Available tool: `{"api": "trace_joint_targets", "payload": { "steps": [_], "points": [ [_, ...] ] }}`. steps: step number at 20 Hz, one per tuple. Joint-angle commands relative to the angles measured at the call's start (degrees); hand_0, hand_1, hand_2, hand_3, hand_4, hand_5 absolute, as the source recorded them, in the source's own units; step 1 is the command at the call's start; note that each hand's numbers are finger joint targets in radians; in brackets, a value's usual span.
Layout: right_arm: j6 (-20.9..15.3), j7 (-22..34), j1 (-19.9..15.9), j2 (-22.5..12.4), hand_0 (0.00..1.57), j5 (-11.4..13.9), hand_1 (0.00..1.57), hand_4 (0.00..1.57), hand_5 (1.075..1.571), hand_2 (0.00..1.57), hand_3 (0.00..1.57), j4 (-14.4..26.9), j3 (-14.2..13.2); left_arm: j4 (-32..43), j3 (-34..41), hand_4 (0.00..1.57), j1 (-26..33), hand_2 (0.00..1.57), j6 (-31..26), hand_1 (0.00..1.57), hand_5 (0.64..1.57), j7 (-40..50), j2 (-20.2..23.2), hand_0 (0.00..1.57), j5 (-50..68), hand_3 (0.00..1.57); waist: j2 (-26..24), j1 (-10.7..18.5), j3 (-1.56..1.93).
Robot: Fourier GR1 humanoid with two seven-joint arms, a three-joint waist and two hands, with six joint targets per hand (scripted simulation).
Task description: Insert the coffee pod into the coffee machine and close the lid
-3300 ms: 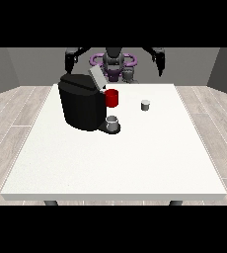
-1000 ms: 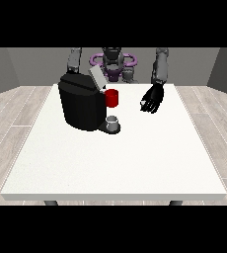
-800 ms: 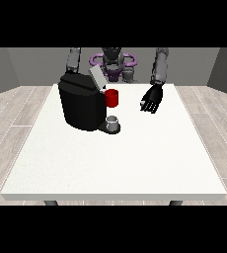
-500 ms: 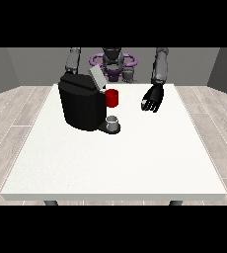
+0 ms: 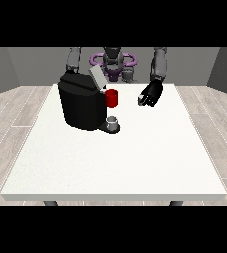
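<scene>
Robot behind a white counter (image 5: 135,163) with one black coffee machine (image 5: 82,102), lid raised.

One boxy, dark machine stands at about ten o'clock on the flat, square counter; its one pale lid (image 5: 96,78) tilts up and open, one red mug (image 5: 112,98) sits on its front, and one small grey cup (image 5: 113,120) stands on its base. One hand at the view's right (image 5: 150,94) hangs above the counter at about one o'clock, fingers curled inward around something small and pale, seemingly the coffee pod, though it is too small to tell. The other hand is hidden behind the machine.
</scene>
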Motion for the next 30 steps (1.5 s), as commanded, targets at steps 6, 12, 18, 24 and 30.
{"api": "trace_joint_targets", "payload": {
  "steps": [6, 12, 18, 24, 30],
  "points": [
    [-0.9, -3.1, -1.5, -1.7, 0.0, -0.3, 0.0, 0.0, 1.571, 0.0, 0.0, 8.0, -3.7, -4.7, 1.0, 0.49, -7.3, 1.38, -13.1, 1.38, 1.571, 4.1, -1.9, 1.38, 2.2, 1.33, -3.6, 3.0, 0.04],
    [-0.7, 0.2, 0.4, 1.7, 0.0, 1.3, 0.0, 0.0, 1.571, 0.0, 0.0, 2.4, 1.3, -4.0, 3.2, 0.56, -9.7, 1.4, -15.2, 1.42, 1.571, 3.7, -0.4, 1.42, 2.4, 1.34, -5.3, -1.2, 0.0],
    [-2.1, 0.8, -1.5, 1.7, 0.0, -1.6, 0.0, 0.0, 1.571, 0.0, 0.0, 0.0, 4.4, -3.6, 5.9, 0.59, -16.9, 1.35, -18.8, 1.33, 1.571, 3.3, 3.8, 1.33, 2.8, 1.32, -3.3, -3.4, 0.0],
    [2.4, -0.3, -4.9, -1.2, 0.0, -2.0, 0.0, 0.0, 1.571, 0.0, 0.0, -0.9, -0.4, -3.1, 11.4, 0.51, -23.3, 1.27, -22.4, 1.22, 1.571, 7.7, 3.8, 1.22, 7.0, 1.29, -1.4, -5.3, 0.01],
    [-1.1, -1.2, -6.7, 0.5, 0.0, -0.4, 0.0, 0.0, 1.571, 0.0, 0.0, -0.5, -0.4, -3.0, 11.8, 0.47, -28.1, 1.27, -22.3, 1.22, 1.571, 11.7, 1.7, 1.22, 7.0, 1.26, 0.8, -6.3, 0.02]
  ]
}}
